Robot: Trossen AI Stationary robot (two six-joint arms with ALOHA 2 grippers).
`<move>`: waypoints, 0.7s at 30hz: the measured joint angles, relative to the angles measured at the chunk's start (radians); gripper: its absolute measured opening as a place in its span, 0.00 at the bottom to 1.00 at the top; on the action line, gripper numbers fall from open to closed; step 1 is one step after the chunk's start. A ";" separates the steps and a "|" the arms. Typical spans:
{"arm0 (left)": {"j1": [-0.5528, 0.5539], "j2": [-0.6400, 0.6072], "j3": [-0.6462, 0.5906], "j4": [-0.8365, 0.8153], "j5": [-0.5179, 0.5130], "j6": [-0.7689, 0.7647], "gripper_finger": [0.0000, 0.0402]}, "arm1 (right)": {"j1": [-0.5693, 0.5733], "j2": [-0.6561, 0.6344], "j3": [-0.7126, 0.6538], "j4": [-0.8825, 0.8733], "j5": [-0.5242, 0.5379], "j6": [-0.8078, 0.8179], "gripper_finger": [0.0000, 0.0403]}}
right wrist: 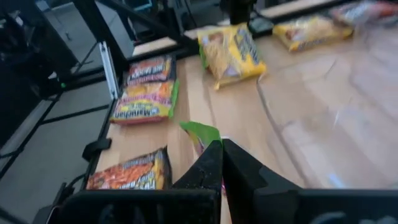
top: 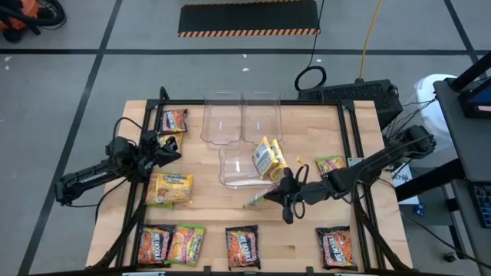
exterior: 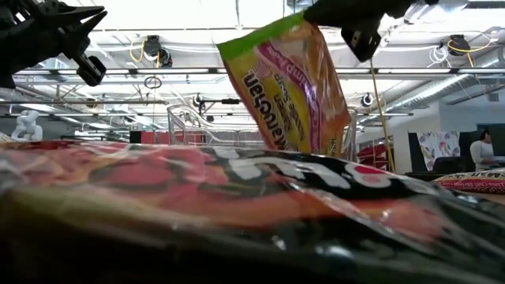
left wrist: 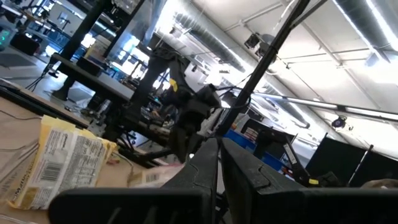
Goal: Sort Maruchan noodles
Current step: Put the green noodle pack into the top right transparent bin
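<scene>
Right gripper [top: 285,201] is over mid-table, just in front of the clear bins [top: 242,123]. Its fingers are closed on a lime-green noodle packet [exterior: 288,83], pinching it by 1 edge. The low view shows the packet hanging well clear of the table [top: 307,238], tilted. The right wrist view shows only a green corner past the fingers.

Left gripper [top: 165,149] waits at the left side near a yellow packet [top: 170,188]. Its fingers are closed; they look close together in the left wrist view and nothing shows between them.

Other packets: 2 yellow ones sit propped in the front bin [top: 230,172], and a row lies along the near edge.

Risks as I see them:
- It's an edge pinch on slick plastic, so the packet could swing or slip out if I move fast.
- The hanging packet may clip the bin rim on the way in and fold, or land outside.
- The propped yellow packets take up part of the front bin and could get knocked out.
- I'm not sure which bin takes green, so a wrong drop is possible.
</scene>
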 joint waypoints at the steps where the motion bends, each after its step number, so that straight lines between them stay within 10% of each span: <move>1: 0.000 0.000 0.000 0.000 0.000 0.000 0.06 | 0.000 -0.010 0.000 0.000 0.002 -0.009 0.00; 21: 0.000 0.000 0.000 -0.001 -0.001 0.019 0.06 | -0.077 -0.102 0.011 0.053 0.057 -0.191 0.00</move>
